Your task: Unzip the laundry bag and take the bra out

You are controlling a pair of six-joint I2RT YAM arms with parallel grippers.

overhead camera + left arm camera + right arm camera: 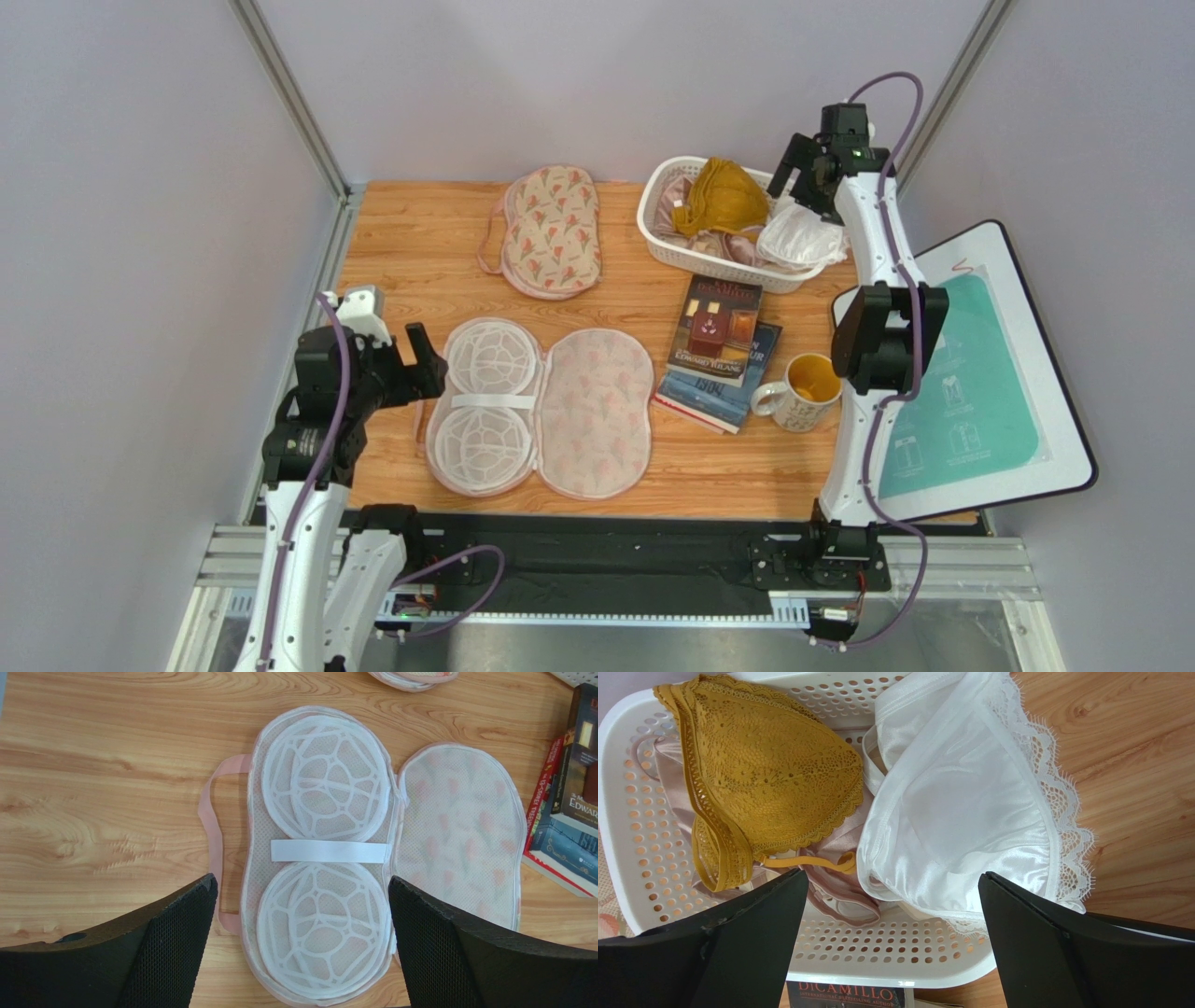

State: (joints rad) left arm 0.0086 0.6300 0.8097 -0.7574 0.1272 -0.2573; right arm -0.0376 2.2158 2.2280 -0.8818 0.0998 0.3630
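Fingers (151,952) of the left gripper (301,880) stand wide apart and grip nothing, hanging over the laundry bag (323,861). The bag lies unzipped and spread flat on the wooden table (105,812) beneath them. Its half with two white domed cages and a white strap sits between the fingertips, its floral-lined half just beyond the right finger, and its pink loop by the left one. Further right of that finger lie stacked books (568,812). Fingers (1060,952) of the right gripper (892,876) are likewise spread wide and empty above a white perforated basket (626,777). Ahead of its left finger a mustard lace garment (759,777) rests on a pinkish satin one (836,899). The bra (955,805), white and shiny with a lace edge, lies between the fingertips, draped over the basket's rim towards the right finger.
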